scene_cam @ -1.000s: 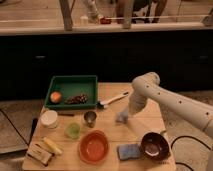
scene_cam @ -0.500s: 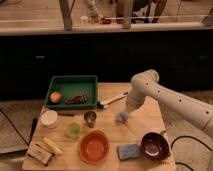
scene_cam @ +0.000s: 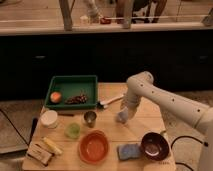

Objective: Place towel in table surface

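My white arm reaches in from the right and bends down over the middle of the wooden table [scene_cam: 150, 122]. The gripper [scene_cam: 122, 116] hangs a little above the table surface, right of the metal cup [scene_cam: 90, 118]. A pale, whitish bundle that looks like the towel [scene_cam: 120, 118] sits below the gripper's tip, on or just above the wood. I cannot tell whether the towel is held or lying free.
A green tray [scene_cam: 71, 82] with an orange [scene_cam: 55, 96] stands at the back left. A brush [scene_cam: 110, 101] lies behind the gripper. A white container [scene_cam: 49, 118], a green cup [scene_cam: 73, 130], an orange bowl [scene_cam: 94, 146], a blue sponge [scene_cam: 129, 151] and a dark bowl [scene_cam: 154, 146] line the front.
The gripper has shifted slightly left and stayed a little above the table. Nothing else has moved.
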